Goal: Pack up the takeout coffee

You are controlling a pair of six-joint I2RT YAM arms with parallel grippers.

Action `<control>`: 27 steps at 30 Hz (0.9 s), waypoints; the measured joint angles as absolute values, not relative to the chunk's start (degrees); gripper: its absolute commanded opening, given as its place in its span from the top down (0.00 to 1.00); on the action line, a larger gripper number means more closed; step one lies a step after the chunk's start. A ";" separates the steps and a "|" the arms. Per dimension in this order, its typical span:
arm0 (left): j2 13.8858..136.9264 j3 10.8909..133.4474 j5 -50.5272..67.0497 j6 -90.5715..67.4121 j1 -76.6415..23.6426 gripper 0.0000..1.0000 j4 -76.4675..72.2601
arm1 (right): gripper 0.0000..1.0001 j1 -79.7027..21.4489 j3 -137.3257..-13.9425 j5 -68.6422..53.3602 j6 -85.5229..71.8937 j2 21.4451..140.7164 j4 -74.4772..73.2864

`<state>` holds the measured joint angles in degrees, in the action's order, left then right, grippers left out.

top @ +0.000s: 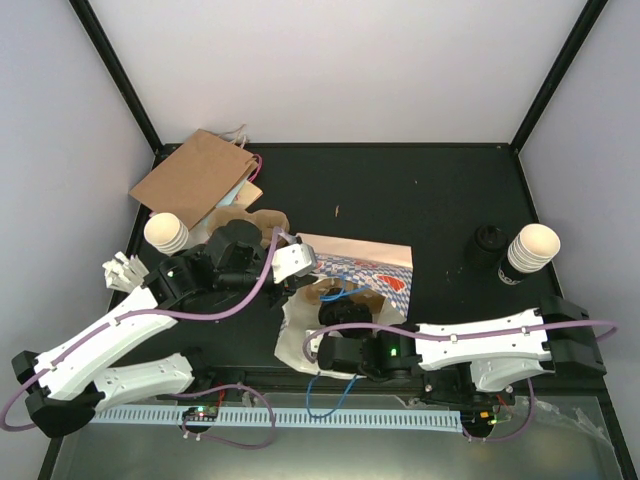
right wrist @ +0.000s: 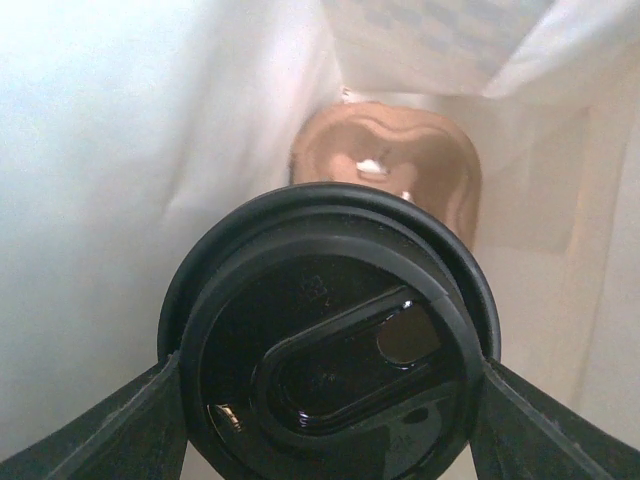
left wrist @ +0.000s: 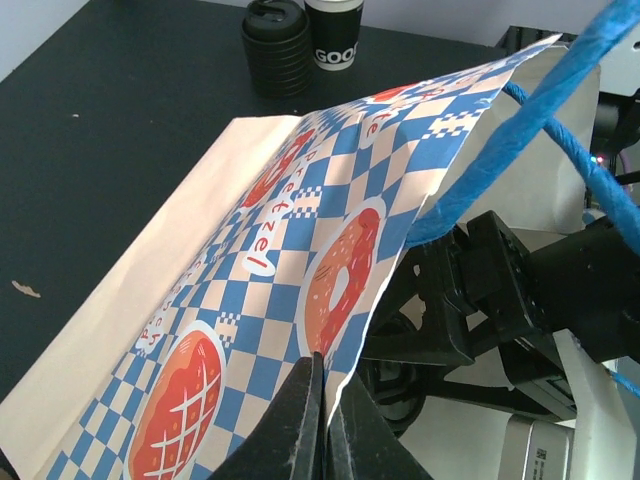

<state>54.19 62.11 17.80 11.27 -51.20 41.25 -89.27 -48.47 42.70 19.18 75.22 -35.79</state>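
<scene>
My right gripper point(right wrist: 332, 368) holds a takeout coffee cup, gripping it just under its round black lid point(right wrist: 330, 340), inside the blue-and-white checked paper bag point(top: 372, 268). A brown cardboard carrier point(right wrist: 400, 160) lies at the bag's bottom beyond the cup. In the top view the right gripper point(top: 342, 318) reaches into the bag's mouth. My left gripper point(left wrist: 325, 395) is shut on the bag's upper edge point(left wrist: 380, 270) and holds it open; it also shows in the top view point(top: 297, 262). The cup's body is hidden under the lid.
A stack of black lids point(top: 490, 238) and a stack of cups point(top: 528, 250) stand at the right. Cream cups point(top: 167, 233) and a brown paper bag point(top: 195, 180) are at the back left. The bag's blue handle point(left wrist: 520, 130) hangs near the left gripper.
</scene>
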 measured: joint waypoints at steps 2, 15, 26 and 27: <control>54.43 62.11 17.80 11.27 -51.20 0.98 41.58 | 0.41 -89.30 -49.01 40.58 19.11 75.16 -36.42; 55.29 62.83 17.56 10.85 -51.44 0.99 42.26 | 0.41 -90.63 -49.58 39.18 17.52 75.02 -40.29; 55.64 62.87 18.35 10.85 -51.44 0.98 42.65 | 0.40 -90.26 -49.60 41.17 19.40 72.93 -35.51; 55.64 62.87 18.39 10.85 -51.46 0.98 42.68 | 0.40 -90.06 -49.63 41.21 19.59 72.95 -34.96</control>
